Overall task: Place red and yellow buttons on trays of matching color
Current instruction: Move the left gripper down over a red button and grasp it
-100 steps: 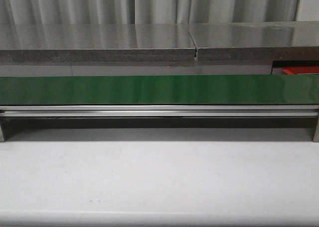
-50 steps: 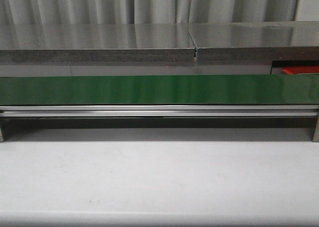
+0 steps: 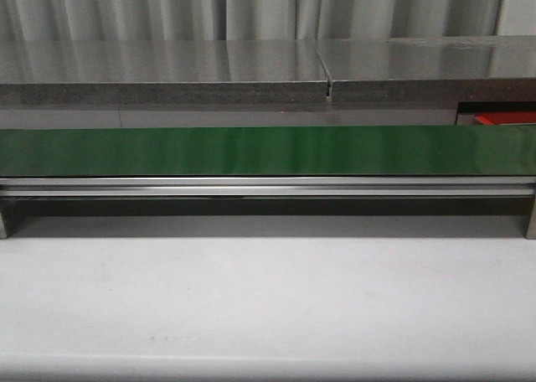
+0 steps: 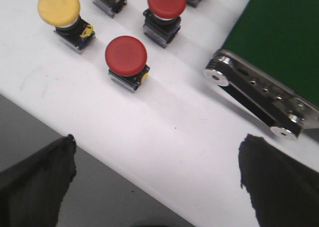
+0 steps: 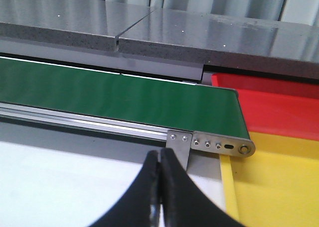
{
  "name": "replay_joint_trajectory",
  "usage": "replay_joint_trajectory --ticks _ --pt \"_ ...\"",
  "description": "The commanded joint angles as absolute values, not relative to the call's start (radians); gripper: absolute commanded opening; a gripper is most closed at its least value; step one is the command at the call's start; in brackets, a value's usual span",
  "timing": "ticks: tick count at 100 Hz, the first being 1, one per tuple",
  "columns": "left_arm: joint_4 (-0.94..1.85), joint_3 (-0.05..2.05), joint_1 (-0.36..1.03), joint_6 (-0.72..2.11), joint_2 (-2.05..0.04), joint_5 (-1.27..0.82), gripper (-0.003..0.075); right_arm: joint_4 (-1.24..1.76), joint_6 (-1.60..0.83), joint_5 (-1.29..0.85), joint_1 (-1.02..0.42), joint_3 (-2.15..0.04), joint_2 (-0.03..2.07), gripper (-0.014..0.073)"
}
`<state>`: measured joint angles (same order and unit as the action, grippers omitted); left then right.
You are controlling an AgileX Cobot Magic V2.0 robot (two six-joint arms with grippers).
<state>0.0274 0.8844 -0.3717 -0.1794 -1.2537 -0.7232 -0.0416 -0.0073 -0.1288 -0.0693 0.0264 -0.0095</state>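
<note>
the left gripper (image 4: 157, 179) hangs over the near edge of the white table (image 4: 164, 137), fingers (image 4: 37, 179) spread wide with nothing between them. in the left wrist view, three buttons stand upright on the table: a yellow button (image 4: 59, 8) at 10 o'clock, a red button (image 4: 126, 56) near 11 o'clock, and a second red button (image 4: 166, 3) at 12 o'clock, all apart from each other. the green conveyor belt (image 4: 279, 38) lies at 2 o'clock. the right gripper (image 5: 160, 197) has its fingers pressed together, holding nothing. in the right wrist view the red tray (image 5: 279, 105) sits at 3 o'clock beyond the belt's end, with the yellow tray (image 5: 279, 182) touching it at 4 o'clock.
</note>
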Motion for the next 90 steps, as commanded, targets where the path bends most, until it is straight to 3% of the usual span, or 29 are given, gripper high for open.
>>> replay_joint_trajectory --ticks 1,41,90 --pt "0.033 0.930 -0.382 -0.178 -1.301 -0.651 0.0640 -0.053 -0.009 -0.044 -0.071 0.027 -0.027 -0.0117" --pt "0.011 1.055 -0.384 -0.178 -1.556 -0.613 0.0640 -0.053 -0.009 -0.044 -0.071 0.027 -0.027 -0.0117" --pt "0.007 1.151 -0.424 -0.178 -1.693 -0.617 0.0640 -0.053 -0.009 -0.044 -0.071 0.027 -0.027 -0.0117"
